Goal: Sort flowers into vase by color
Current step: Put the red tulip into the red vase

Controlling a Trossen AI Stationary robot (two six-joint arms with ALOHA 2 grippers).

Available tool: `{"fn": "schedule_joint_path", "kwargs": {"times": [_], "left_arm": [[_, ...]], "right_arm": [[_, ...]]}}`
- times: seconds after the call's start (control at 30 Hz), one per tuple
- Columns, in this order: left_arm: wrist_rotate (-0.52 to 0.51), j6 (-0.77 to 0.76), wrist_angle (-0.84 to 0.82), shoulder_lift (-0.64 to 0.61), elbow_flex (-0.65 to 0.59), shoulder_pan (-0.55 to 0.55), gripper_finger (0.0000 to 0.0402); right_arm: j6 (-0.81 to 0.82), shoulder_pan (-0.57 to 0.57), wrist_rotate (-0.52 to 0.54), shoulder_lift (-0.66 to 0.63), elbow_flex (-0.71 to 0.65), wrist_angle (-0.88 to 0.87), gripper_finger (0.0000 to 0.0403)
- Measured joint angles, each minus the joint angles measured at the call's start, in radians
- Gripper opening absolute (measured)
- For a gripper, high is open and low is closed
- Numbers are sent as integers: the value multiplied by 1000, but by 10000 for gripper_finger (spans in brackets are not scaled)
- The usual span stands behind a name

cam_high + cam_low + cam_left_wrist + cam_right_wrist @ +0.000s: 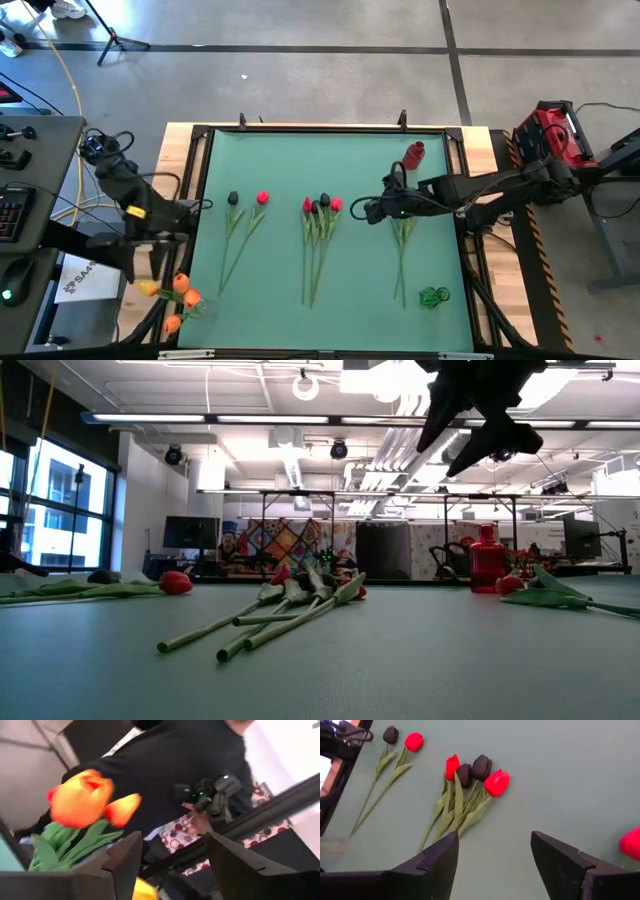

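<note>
- flowers lie on the green table (280,160) in loose groups: a dark tulip (233,198) beside a red tulip (262,197) on the left part of the mat, and a bunch of four tulips (321,207), red and dark, near the middle.
- more stems (403,232) lie under the right arm; in the right wrist view a red bud (631,843) shows at the edge.
- orange tulips (178,290) stand in a cluster just off the table's left front corner.
- red vase (414,154) stands near the far right edge; a green object (434,296) sits near the front right.
- right gripper (357,209) hovers above the mat just right of the middle bunch, fingers spread, nothing between them.
- left gripper (158,262) hangs off the table's left edge beside the orange tulips, fingers spread and empty.
- a person in dark clothing (175,765) shows behind the orange buds in the left wrist view.
</note>
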Motion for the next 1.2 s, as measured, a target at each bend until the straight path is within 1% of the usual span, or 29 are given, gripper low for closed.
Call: {"fn": "schedule_joint_path", "kwargs": {"times": [0.07, 0.13, 0.2, 0.23, 0.27, 0.37, 0.43, 0.47, 0.5, 0.53, 0.6, 0.7, 0.8, 0.9, 0.97, 1.03, 1.13, 1.2], "left_arm": [[-20, 25, -43, -6, 32, 0, 196], [-74, 92, -108, -15, 66, 1, 192], [-162, 180, -181, -25, 106, 7, 191], [-223, 222, -212, -31, 127, 12, 191], [-300, 263, -225, -36, 146, 17, 191], [-600, 374, -218, -44, 203, 30, 191], [-823, 405, -225, -47, 240, 36, 191], [-917, 405, -237, -48, 255, 38, 191], [-979, 388, -249, -49, 261, 40, 191], [-1017, 378, -256, -50, 261, 41, 191], [-1057, 352, -258, -42, 248, 41, 191], [-1067, 281, -253, -18, 212, 41, 191], [-1076, 230, -224, 33, 169, 42, 190], [-1107, 227, -152, 96, 134, 58, 190], [-1144, 216, -122, 141, 132, 94, 190], [-1149, 209, -85, 181, 132, 146, 190], [-1080, 210, -28, 242, 132, 238, 190], [-1027, 222, -6, 282, 132, 313, 190]], "right_arm": [[-7, -8, -12, 0, 0, 0, 238], [-11, -14, -12, -1, 0, -1, 238], [-9, -15, -13, -1, 0, -8, 238], [-5, -15, -13, -1, 0, -12, 238], [8, -15, -13, 0, 0, -14, 238], [94, -15, -18, 11, -16, -24, 238], [183, -13, -10, 18, -30, -58, 238], [234, -12, -3, 20, -33, -90, 238], [279, -11, 4, 23, -35, -132, 238], [319, -11, 8, 26, -35, -184, 238], [376, -11, 5, 28, -37, -285, 238], [425, -11, -26, 25, -37, -388, 238], [424, -16, -102, 25, -37, -462, 238], [398, -20, -89, 30, -37, -508, 238], [365, -38, -68, 31, -51, -487, 238], [286, -73, -79, 31, -89, -405, 238], [156, -139, -120, 33, -176, -219, 233], [115, -181, -150, 33, -220, -175, 223]]}}
